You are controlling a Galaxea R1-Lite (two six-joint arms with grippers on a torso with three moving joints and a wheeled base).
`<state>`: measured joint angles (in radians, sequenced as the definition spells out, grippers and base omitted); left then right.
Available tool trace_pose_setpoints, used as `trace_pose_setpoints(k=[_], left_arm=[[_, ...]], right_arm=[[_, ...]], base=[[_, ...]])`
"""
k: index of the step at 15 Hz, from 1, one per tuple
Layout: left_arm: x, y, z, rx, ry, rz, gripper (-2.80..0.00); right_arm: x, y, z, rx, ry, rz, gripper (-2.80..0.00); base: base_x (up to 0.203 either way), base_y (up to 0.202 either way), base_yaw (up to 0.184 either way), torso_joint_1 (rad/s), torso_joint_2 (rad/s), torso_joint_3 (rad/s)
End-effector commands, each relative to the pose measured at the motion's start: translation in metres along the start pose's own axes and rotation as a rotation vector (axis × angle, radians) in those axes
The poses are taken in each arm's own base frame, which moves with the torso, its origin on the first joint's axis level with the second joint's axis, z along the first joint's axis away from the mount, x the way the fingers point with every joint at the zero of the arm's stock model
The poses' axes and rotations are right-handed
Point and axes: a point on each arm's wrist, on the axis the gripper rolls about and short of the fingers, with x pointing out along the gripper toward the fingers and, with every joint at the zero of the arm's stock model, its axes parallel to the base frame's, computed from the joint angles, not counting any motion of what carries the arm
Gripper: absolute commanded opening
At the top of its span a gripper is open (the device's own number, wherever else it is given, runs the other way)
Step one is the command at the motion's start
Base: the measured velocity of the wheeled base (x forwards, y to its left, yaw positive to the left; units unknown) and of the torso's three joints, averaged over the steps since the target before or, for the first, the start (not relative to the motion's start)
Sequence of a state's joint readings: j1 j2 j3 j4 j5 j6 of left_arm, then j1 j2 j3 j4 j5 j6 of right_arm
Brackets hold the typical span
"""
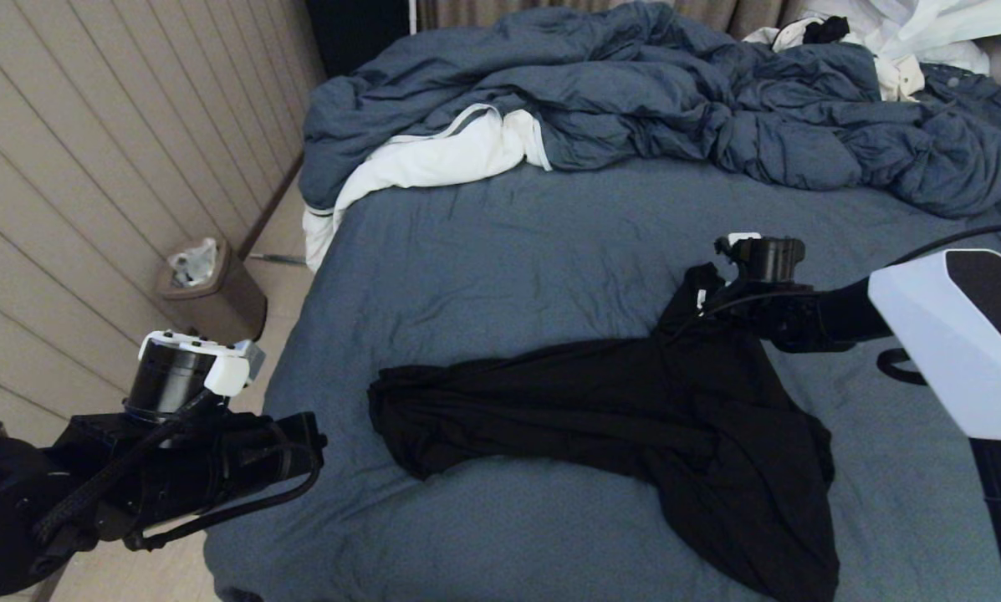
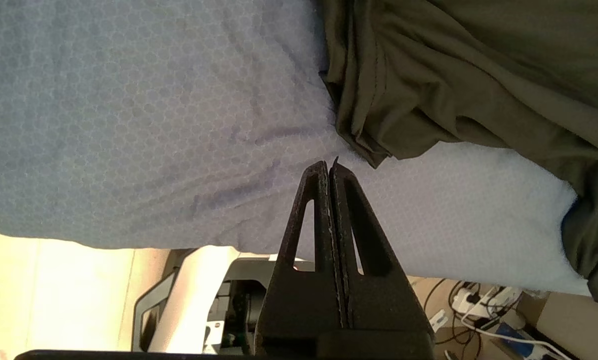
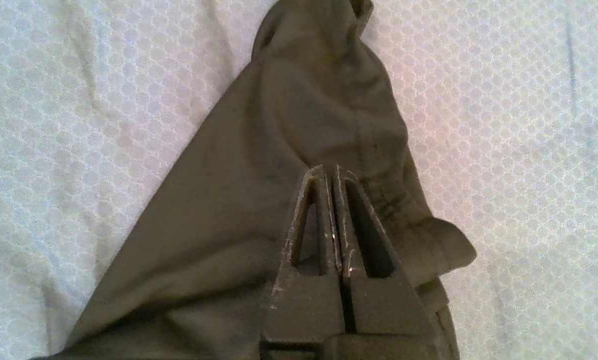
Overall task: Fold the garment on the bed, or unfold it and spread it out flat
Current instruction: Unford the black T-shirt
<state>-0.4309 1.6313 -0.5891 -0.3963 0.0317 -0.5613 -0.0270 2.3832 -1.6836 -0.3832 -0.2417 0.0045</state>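
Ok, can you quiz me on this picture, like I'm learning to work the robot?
1. True or false: the shirt lies on the floor.
2. Fill in: the left gripper's jaws are ____.
3. Which gripper is above the shirt? A: left gripper. B: right gripper. C: neither.
Key: 1 false, it lies on the bed. 2 shut. 3 B.

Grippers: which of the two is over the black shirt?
The right gripper, shut above the garment near its far end. The left gripper, also shut, hangs beside the bed edge, clear of cloth.
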Motion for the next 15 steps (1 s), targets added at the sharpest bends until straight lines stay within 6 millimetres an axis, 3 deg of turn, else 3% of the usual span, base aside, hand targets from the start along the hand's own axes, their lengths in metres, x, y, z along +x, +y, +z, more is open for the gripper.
trace_pose_setpoints(k=[1,12,13,15], left_arm=[[-0.001,0.000,0.000,-0.003,-0.004,-0.002,-2.80],[0.001,0.000,0.000,-0.003,0.002,0.002,-2.80],[0.001,0.000,0.000,-0.003,0.002,0.002,-2.80],[0.002,0.000,-0.001,-0.003,0.004,0.003,-2.80]], right_arm=[[0.001,0.001,-0.002,-0.004,0.004,0.002,0.00],[0.009,0.003,-0.012,-0.008,0.020,0.003,0.00],[0.009,0.003,-0.013,-0.009,0.022,0.003,-2.80],[0.008,0.003,-0.014,-0.014,0.030,0.006,-2.80]], base=[[0.000,0.000,0.000,0.000,0.00,0.000],[0.000,0.000,0.000,0.000,0.00,0.000],[0.000,0.000,0.000,0.000,0.00,0.000],[0.000,0.000,0.000,0.000,0.00,0.000]])
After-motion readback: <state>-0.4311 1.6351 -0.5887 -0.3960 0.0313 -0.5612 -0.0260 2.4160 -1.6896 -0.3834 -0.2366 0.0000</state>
